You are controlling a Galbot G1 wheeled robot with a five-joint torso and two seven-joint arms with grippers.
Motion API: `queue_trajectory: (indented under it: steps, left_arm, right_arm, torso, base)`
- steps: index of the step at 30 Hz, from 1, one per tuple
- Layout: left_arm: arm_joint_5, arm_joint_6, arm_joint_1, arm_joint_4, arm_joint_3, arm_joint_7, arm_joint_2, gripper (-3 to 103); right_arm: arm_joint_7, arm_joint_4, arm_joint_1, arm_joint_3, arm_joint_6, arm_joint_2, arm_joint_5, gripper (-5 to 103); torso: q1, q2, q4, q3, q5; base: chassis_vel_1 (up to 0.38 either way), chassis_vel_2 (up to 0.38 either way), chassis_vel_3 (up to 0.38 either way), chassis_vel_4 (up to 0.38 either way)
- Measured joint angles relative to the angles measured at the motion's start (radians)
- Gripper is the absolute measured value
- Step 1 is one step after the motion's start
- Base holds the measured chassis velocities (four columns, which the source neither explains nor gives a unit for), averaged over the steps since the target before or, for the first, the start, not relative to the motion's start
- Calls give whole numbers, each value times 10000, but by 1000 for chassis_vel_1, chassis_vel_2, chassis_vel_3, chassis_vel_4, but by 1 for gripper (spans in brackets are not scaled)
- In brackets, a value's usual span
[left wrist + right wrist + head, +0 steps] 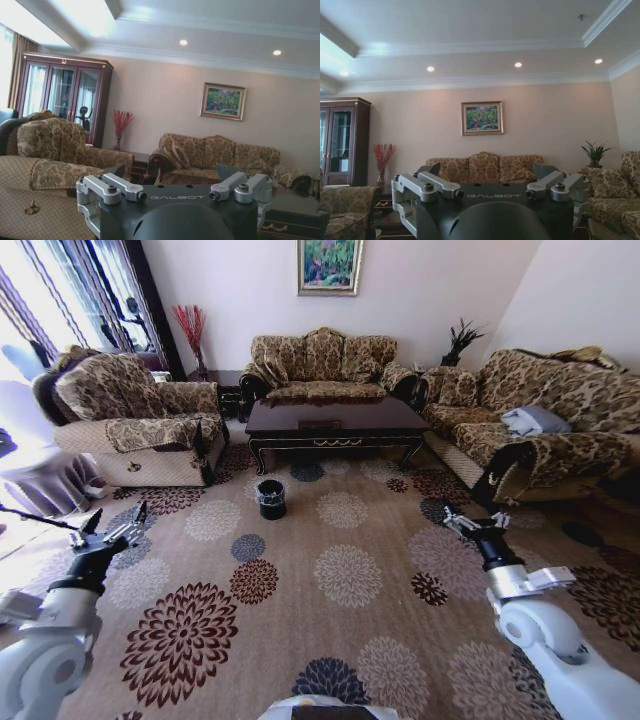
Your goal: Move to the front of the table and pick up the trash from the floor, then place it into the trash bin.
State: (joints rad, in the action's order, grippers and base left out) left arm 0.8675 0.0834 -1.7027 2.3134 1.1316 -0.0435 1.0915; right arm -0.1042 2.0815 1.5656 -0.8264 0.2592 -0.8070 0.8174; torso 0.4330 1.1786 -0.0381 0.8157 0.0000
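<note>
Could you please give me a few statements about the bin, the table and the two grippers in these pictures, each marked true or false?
1. The bin stands on the carpet in front of the table's left end. True.
2. The left gripper holds a bottle. False: its fingers are open and hold nothing.
3. The right gripper is open and raised above the carpet, short of the table. True.
4. The bin stands on the table. False: it is on the floor.
5. A blue-grey cloth lies on the sofa at the robot's right. True.
</note>
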Motion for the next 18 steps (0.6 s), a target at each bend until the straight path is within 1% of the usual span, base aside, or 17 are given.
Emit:
queue_trajectory:
  steps: [10,18]
  left_arm:
    - [-284,0,-79,44,-21,-51,77,100]
    - [-613,25,-73,66,-200,-126,156,100]
  right_arm:
    - [-71,-57,-138,126,-49,23,-48,100]
    - [-29,73,-10,-79,-36,170,10,100]
  torso:
    - [-20,-42,0,-23,1]
    - [-31,-65,-1,-37,0]
  base:
    - [0,0,0,0]
    - [0,0,0,0]
